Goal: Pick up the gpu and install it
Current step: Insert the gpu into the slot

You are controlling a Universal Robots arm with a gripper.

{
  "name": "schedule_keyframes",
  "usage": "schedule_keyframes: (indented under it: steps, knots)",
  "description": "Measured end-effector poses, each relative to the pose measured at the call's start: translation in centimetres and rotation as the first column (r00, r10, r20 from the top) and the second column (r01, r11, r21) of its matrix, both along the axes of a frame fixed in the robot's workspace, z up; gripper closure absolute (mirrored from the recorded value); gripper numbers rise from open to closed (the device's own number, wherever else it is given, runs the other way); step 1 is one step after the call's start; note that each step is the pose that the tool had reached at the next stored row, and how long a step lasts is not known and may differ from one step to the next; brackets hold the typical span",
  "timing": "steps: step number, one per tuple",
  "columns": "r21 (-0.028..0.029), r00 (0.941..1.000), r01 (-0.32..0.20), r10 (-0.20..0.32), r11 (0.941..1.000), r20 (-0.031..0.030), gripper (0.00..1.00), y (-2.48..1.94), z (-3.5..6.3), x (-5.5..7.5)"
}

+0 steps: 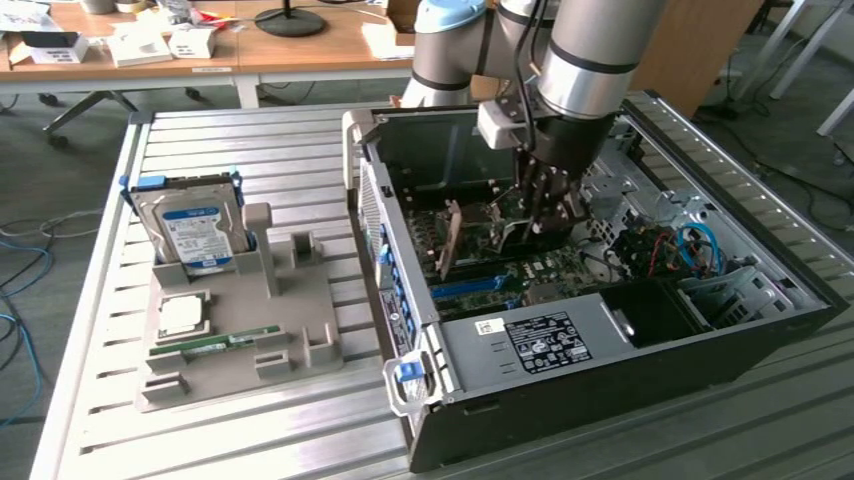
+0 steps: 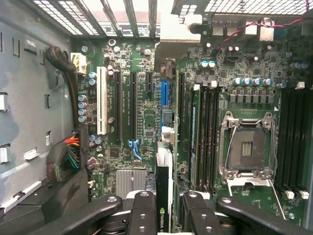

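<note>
Gpu (image 2: pixel 164 188) pinched edge-on in hand (image 2: pixel 169 208), 12 o'clock from power supply (image 1: pixel 534 345) in exterior view. Risk: skew over blue slot (image 2: pixel 164 93), contacts jam or bend.

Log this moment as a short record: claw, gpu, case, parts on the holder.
claw: shut on the gpu, reaching inside the open computer case
gpu: edge-on in the claw, over the motherboard; whether it is seated cannot be told
holder: hard drive standing upright, memory stick standing on its long edge
cpu socket: no chip in it
</note>
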State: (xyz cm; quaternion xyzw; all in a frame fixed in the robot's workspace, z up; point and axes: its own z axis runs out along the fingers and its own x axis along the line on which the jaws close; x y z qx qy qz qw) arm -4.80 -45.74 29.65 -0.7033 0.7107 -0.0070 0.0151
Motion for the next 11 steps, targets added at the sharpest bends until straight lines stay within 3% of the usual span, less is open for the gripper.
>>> schedule_keyframes:
  steps: [11]
  knots:
    - [-0.0004, 1.0, -0.007, 0.007, 1.0, -0.0002, 0.74, 0.0, -0.6, -0.08]
